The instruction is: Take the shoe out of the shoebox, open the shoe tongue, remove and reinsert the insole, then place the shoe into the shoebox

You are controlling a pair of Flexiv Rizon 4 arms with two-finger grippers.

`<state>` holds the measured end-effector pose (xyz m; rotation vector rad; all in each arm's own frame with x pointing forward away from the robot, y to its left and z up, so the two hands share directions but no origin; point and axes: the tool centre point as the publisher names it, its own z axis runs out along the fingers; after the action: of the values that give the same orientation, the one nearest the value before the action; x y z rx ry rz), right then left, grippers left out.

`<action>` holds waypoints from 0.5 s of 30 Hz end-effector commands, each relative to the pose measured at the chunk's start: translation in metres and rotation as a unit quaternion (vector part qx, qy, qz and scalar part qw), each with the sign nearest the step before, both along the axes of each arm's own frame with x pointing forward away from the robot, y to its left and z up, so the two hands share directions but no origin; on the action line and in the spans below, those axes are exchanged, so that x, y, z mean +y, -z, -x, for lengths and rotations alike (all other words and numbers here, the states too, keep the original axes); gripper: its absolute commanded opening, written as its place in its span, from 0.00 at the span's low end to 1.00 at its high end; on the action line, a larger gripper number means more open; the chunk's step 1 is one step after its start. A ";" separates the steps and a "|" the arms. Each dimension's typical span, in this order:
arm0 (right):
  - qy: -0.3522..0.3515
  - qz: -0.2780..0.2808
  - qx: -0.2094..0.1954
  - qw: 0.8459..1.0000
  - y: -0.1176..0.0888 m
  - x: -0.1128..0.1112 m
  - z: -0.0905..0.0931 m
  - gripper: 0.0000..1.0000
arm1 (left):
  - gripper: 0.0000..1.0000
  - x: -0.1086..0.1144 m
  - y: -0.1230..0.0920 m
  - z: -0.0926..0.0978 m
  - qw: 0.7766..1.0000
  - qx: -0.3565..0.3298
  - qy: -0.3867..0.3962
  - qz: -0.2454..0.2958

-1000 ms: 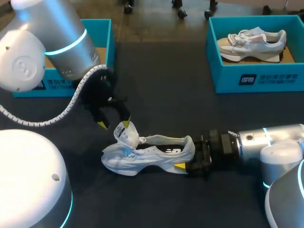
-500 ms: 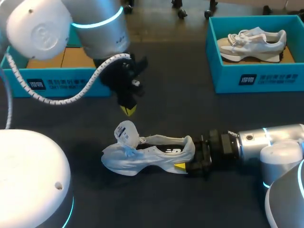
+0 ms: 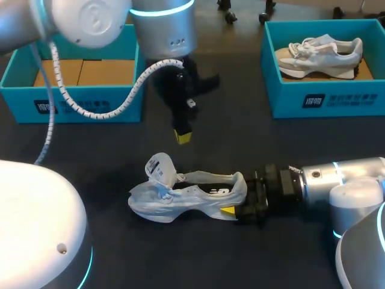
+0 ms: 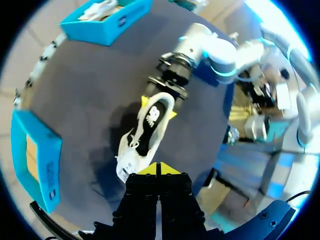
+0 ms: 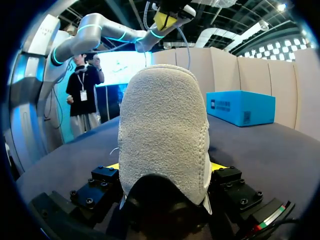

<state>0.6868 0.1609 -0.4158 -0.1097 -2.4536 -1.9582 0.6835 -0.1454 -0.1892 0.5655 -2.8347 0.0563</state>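
Sneaker [image 3: 192,195] lies on the desk [image 3: 240,144], outside the empty shoebox [image 3: 78,105], heel clamped in right jaws; left jaws, pressed together, hover nearer that shoebox. Likely light and soft; pinch the floppy tongue [image 3: 160,168] edge.

Light from overhead, even; soft shadow under shoe [image 3: 186,195] on dark table [image 3: 240,144]; left arm [image 3: 162,24] glary.

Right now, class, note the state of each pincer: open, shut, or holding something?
Left pincer: shut, holding nothing, above the shoe.
Right pincer: shut on the shoe's heel.
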 end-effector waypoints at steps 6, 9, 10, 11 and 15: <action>0.000 0.001 0.000 1.000 0.001 0.002 0.000 0.00 | 0.00 -0.007 0.006 -0.008 0.998 0.026 0.055 -0.034; 0.000 0.001 0.000 1.000 0.001 0.002 0.000 0.00 | 0.00 -0.012 0.017 -0.002 0.993 0.000 0.114 -0.016; 0.000 0.001 0.000 1.000 0.001 0.002 0.000 0.00 | 0.00 -0.014 0.022 -0.001 0.990 -0.006 0.138 -0.014; 0.000 0.001 0.000 1.000 0.001 0.002 0.000 0.00 | 0.00 -0.015 0.025 0.001 0.988 -0.004 0.156 -0.003; 0.000 0.001 0.000 1.000 0.001 0.002 0.000 0.00 | 0.00 -0.018 0.045 0.004 0.981 -0.014 0.192 -0.017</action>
<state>0.6868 0.1609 -0.4159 -0.1097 -2.4536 -1.9582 0.6838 -0.1605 -0.2204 0.0869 -2.9072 -0.0535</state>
